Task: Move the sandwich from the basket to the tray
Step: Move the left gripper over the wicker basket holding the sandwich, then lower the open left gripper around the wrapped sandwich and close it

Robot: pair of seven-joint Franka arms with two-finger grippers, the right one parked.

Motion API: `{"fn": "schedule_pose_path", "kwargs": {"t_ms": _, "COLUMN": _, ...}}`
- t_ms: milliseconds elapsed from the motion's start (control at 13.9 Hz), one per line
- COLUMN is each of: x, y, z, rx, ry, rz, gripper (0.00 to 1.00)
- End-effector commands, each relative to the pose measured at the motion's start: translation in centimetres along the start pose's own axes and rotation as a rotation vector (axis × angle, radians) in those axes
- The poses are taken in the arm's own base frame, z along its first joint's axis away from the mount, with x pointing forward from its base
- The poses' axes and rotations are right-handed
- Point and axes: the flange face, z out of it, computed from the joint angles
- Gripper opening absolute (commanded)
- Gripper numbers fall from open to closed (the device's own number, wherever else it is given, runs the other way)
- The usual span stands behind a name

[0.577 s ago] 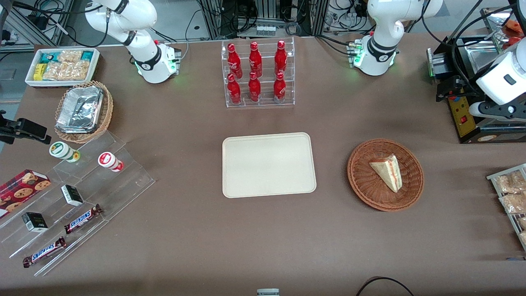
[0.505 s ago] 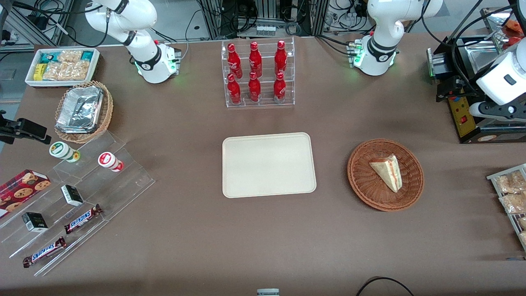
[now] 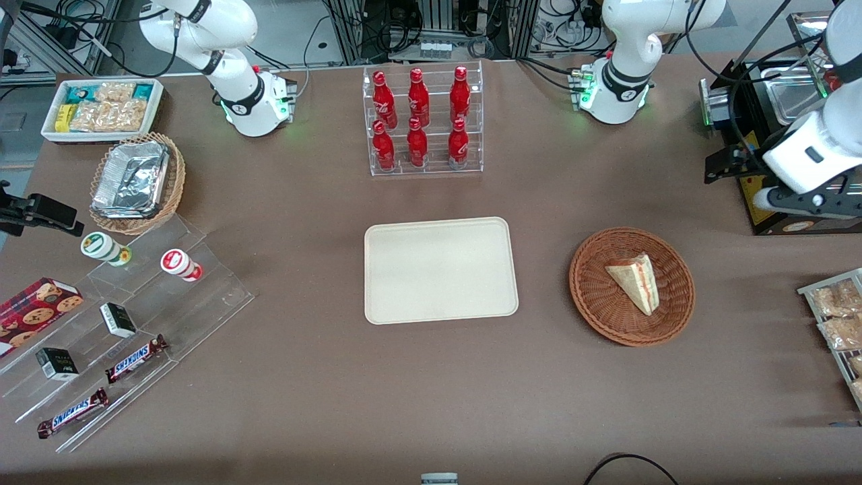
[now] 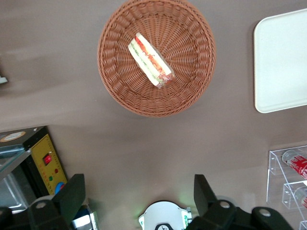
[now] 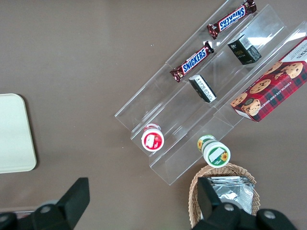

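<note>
Sandwich [image 3: 634,281] in basket [image 3: 596,302] — beside tray [image 3: 440,270], end effector [image 4: 139,203] above

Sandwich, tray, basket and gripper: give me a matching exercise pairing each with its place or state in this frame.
Things:
1. sandwich
2. tray
3. basket
4. gripper

Places or states:
A. bare, nothing on it
B. fingers open, above the table, holding nothing
C. lying in the basket
D. on the table beside the tray, toward the working arm's end

Pairs: 1-C, 2-A, 3-D, 4-B
</note>
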Motion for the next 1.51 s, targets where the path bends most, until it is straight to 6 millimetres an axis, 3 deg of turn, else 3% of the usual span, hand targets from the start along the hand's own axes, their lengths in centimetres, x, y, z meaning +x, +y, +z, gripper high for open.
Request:
{"fn": "schedule_pose_path", "kwargs": {"t_ms": 0, "x": 1.1, "y": 1.1, "z": 4.6, "rx": 0.0, "ry": 0.011, "rz": 0.005, "gripper": 1.0}}
{"fn": "schedule_pose_path", "kwargs": {"t_ms": 360, "x": 3.7, "y": 0.6, "z": 13.6, "rx": 0.008, "ry": 0.083, "rz": -0.087, "gripper": 1.0}}
{"fn": "schedule_pose_path", "kwargs": {"t_ms": 577, "x": 4.8, "y": 0.5, "z": 17.2, "rx": 0.008, "ry": 0.094, "rz": -0.117, "gripper": 1.0}}
{"fn": "schedule_pose_path", "kwargs": {"t_ms": 793, "x": 4.6, "y": 0.5, "z": 20.9, "rx": 0.006, "ry": 0.157, "rz": -0.174, "gripper": 1.0}}
{"fn": "schedule_pose_path", "kwargs": {"t_ms": 1009, "x": 5.5, "y": 1.9, "z": 22.7, "rx": -0.008, "ry": 0.171, "rz": -0.347, "gripper": 1.0}}
{"fn": "schedule_pose_path", "kwargs": {"t_ms": 1297, "x": 6.6, "y": 3.2, "z": 23.7, "rx": -0.047, "ry": 0.214, "rz": -0.658, "gripper": 1.0}}
{"fn": "schedule_pose_path", "kwargs": {"t_ms": 1441, "x": 6.8, "y": 3.2, "z": 24.4, "rx": -0.053, "ry": 0.208, "rz": -0.728, "gripper": 1.0}}
